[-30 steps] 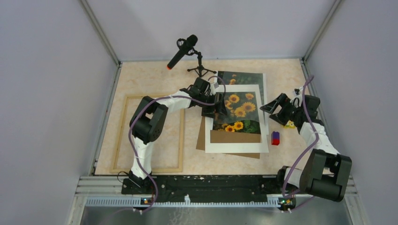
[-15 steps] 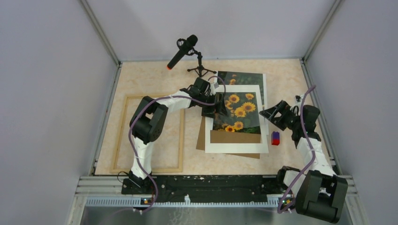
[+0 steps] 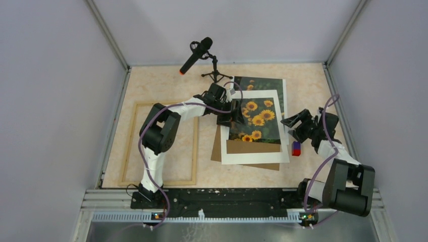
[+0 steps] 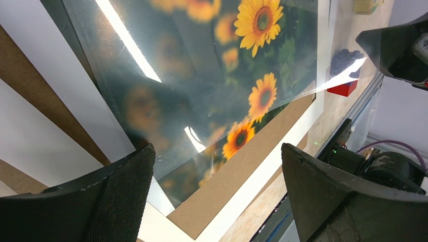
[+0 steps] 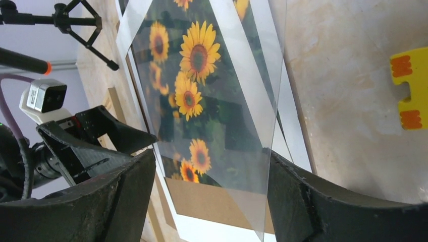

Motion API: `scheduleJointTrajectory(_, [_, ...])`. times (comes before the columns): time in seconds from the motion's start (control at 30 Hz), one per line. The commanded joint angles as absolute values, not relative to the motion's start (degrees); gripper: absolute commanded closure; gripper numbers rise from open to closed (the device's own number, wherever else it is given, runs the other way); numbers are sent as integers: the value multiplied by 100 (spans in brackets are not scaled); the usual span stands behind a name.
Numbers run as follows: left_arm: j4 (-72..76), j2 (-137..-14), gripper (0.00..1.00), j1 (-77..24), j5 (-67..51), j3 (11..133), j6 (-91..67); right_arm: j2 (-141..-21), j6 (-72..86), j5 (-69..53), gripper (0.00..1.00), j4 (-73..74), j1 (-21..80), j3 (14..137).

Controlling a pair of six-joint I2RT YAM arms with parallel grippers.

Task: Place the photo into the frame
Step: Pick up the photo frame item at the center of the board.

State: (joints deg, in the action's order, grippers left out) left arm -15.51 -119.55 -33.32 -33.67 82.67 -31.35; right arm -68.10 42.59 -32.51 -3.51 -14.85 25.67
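Beige marbled tabletop [image 3: 161, 83] fills the booth. Nearest, on the left, the large frame of thin light-wood strips [image 3: 176, 182] lies flat, well apart from the photo. On the right a plain brown backing board [image 3: 252, 147] lies under a white cardboard mat [image 3: 252, 158]. The sunflower photo [image 3: 258, 117] shows through the mat's window and sticks out past its far edge. A clear glossy sheet [image 4: 202, 75] covers it. The left gripper [image 4: 217, 151] and the right gripper [image 5: 211, 155] are spread wide at opposite sides and hold nothing. Farthest stands a black microphone on a tripod [image 3: 198, 54].
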Motion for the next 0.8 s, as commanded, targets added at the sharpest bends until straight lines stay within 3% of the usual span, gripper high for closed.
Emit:
scheduleJointTrajectory(0.0, [-1664, -12149, 2, -3347, -3276, 8306, -3004, -7111, 4585, -3184, 25, -1293, -1405, 2672])
scheduleJointTrajectory(0.3, [-1662, -12174, 2, -3348, -3337, 8323, -3005, -8285, 4842, -3094, 42, -2712, -1392, 2724])
scheduleJointTrajectory(0.53, [-1696, -12088, 2, -3348, -3275, 8366, -2927, -9297, 4881, -3743, 78, -3838, -1330, 2941])
scheduleJointTrajectory(0.63, [-1965, -11916, 2, -3358, -2884, 8565, -2688, -9046, 4630, -3694, 99, -3311, -1325, 3065])
scheduleJointTrajectory(0.77, [-2311, -11017, 2, -3406, -1263, 8605, -2138, -8225, 3833, -3077, 100, -1573, -1285, 3444])
